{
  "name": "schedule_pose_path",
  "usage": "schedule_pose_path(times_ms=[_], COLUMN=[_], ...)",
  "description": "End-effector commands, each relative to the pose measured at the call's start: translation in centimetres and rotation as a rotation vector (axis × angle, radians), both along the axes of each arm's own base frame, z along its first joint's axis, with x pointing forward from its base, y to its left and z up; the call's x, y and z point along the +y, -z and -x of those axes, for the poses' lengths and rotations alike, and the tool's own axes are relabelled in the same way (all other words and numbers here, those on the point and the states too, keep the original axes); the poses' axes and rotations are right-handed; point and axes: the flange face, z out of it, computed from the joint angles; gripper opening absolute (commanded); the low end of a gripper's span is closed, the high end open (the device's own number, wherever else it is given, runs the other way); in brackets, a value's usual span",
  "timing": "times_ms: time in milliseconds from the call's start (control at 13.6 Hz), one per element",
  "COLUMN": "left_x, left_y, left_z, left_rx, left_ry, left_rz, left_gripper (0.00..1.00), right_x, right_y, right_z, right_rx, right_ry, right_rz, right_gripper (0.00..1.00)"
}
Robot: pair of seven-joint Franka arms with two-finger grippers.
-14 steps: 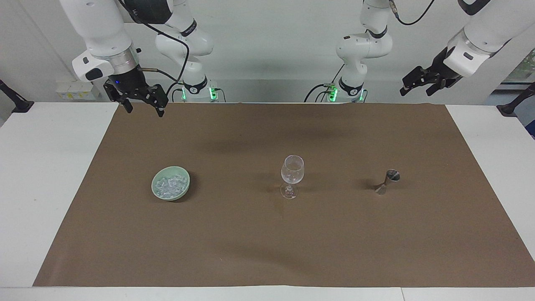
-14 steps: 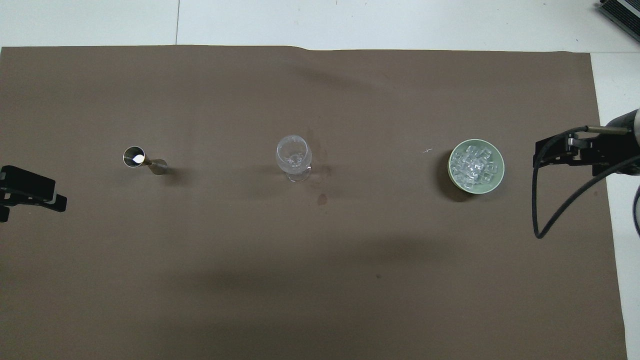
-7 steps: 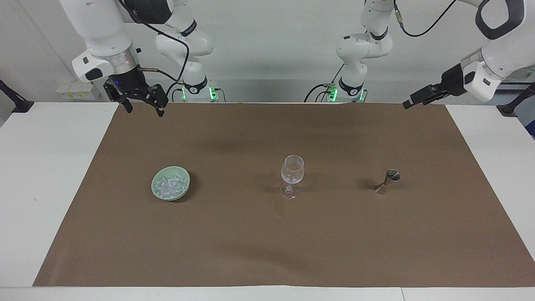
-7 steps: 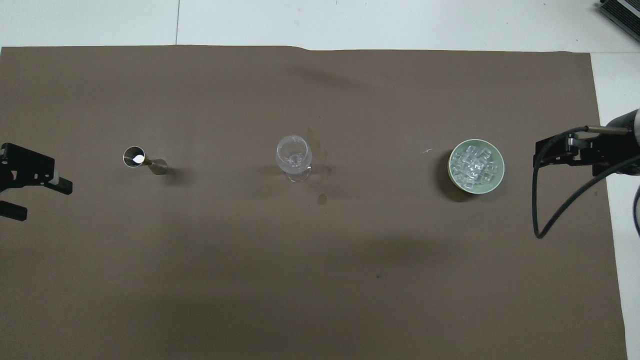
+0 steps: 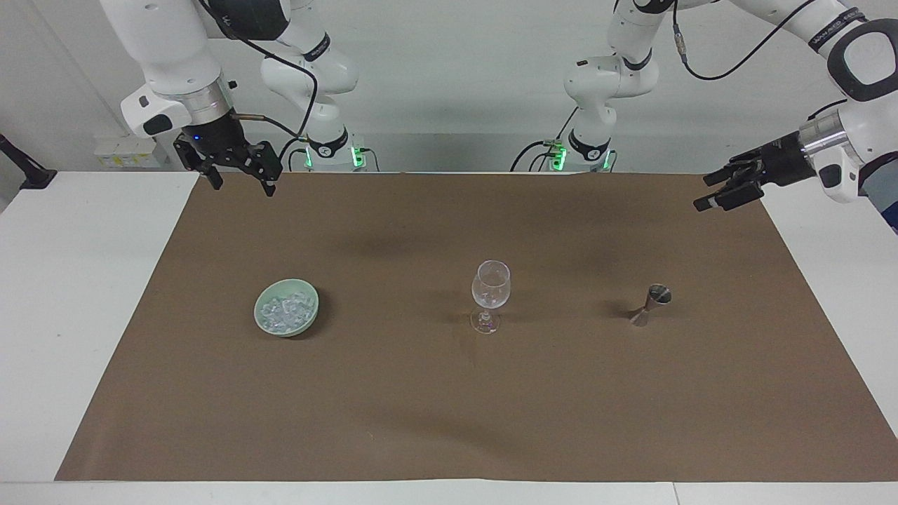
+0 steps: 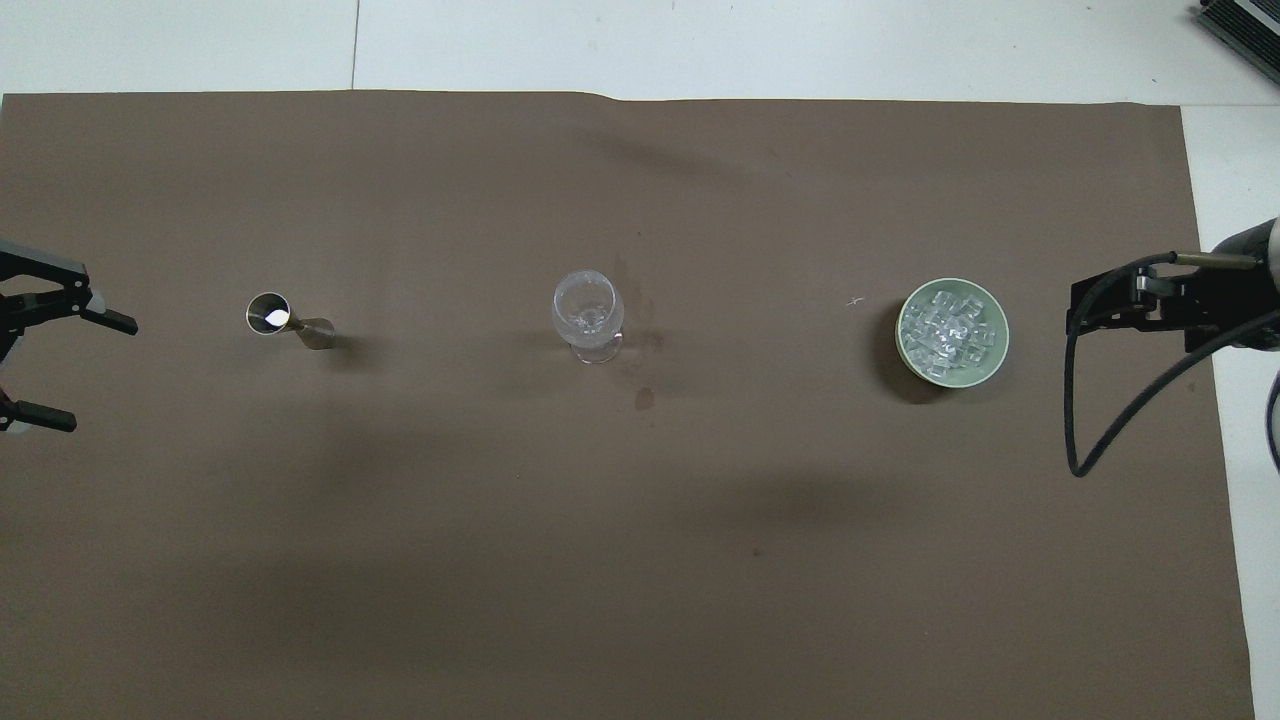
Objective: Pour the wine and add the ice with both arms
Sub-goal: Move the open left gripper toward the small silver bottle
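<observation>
Three vessels in a row on brown-papered surface [image 5: 449,421].
Facing: ice [image 5: 284,312] heaped in green bowl [image 5: 286,307], stemmed glass [image 5: 490,295] empty, jigger [image 5: 651,304] upright; right hand [image 5: 238,179] spread, left hand [image 5: 722,188] spread, both raised, holding nothing. Overhead: ice [image 6: 950,330] in bowl [image 6: 951,330], glint inside jigger [image 6: 275,317].

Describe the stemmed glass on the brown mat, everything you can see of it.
The glass is clear, with a rounded bowl, a short stem and a round foot. It stands upright on the brown mat, about midway between the green bowl of ice and the small metal measuring cup. It looks empty; no liquid or ice shows inside. Nothing touches it except the mat, and both grippers are well away.
</observation>
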Motion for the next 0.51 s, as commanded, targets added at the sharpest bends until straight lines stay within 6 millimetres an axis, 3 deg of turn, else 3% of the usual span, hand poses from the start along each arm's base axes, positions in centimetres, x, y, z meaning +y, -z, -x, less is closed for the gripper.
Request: schedule_pose_path(times_ms=[0,440], left_x=[0.9,4.4], left_y=[1.4,6.5], left_z=[-1.7,-3.5], left_rx=[0.075,0.189], left_ry=[-0.174,-0.344], left_rz=[0.016,0.142], left_gripper=[1.0,1.0], right_x=[-0.2,-0.3], right_y=[0.0,0.0], right_z=[0.1,0.1], right_rx=[-0.007,-0.007], right_ry=[-0.021,-0.02], right_rz=[-0.026,-0.026], right_gripper=[1.0,1.0])
